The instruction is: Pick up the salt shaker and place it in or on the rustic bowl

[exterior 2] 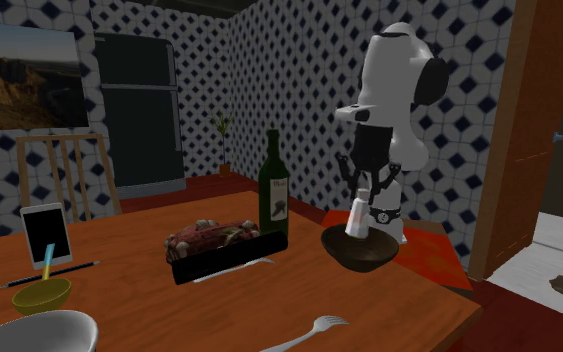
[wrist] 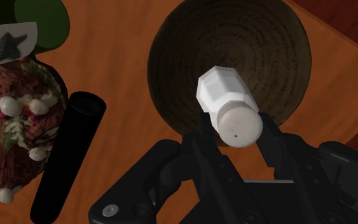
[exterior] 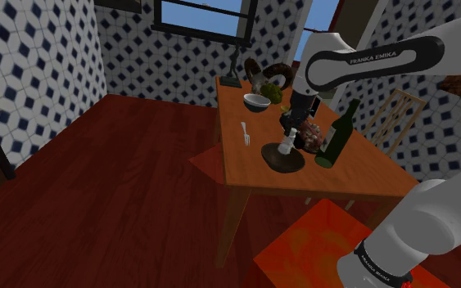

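Observation:
A white salt shaker (wrist: pixel 227 102) with a speckled cap sits clasped between my black fingers (wrist: pixel 269 137), and my gripper (wrist: pixel 236 126) is shut on it. The shaker's faceted body points down over the dark brown ridged bowl (wrist: pixel 247 38). In the shoulder view my gripper (exterior: pixel 288 135) holds the shaker (exterior: pixel 285 148) right over the bowl (exterior: pixel 282 159) near the table's front edge. In the second exterior view the shaker (exterior 2: pixel 357 217) hangs with its lower end just inside the bowl's rim (exterior 2: pixel 359 250).
A dark green wine bottle (exterior: pixel 338 133) stands close beside the bowl. A dish of meat (exterior 2: pixel 214 241) and a black cylinder (wrist: pixel 66 162) lie next to it. A fork (exterior: pixel 244 131), a white bowl (exterior: pixel 256 101) and a yellow bowl (exterior 2: pixel 41 295) are also on the wooden table (exterior: pixel 245 164).

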Robot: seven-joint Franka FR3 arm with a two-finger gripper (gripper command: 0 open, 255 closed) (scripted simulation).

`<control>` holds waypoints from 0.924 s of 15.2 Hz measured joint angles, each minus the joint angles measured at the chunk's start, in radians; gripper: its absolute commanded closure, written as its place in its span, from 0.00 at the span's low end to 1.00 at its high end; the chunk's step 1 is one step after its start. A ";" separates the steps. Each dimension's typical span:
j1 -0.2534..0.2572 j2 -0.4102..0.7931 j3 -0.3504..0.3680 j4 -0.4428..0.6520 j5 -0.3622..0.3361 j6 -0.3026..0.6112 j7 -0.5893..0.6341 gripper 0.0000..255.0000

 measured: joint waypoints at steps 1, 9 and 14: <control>0.000 0.005 0.000 -0.009 -0.001 0.013 0.001 1.00; -0.001 0.010 -0.001 -0.027 -0.003 0.038 0.003 1.00; -0.001 0.010 -0.001 -0.027 -0.003 0.038 0.003 0.00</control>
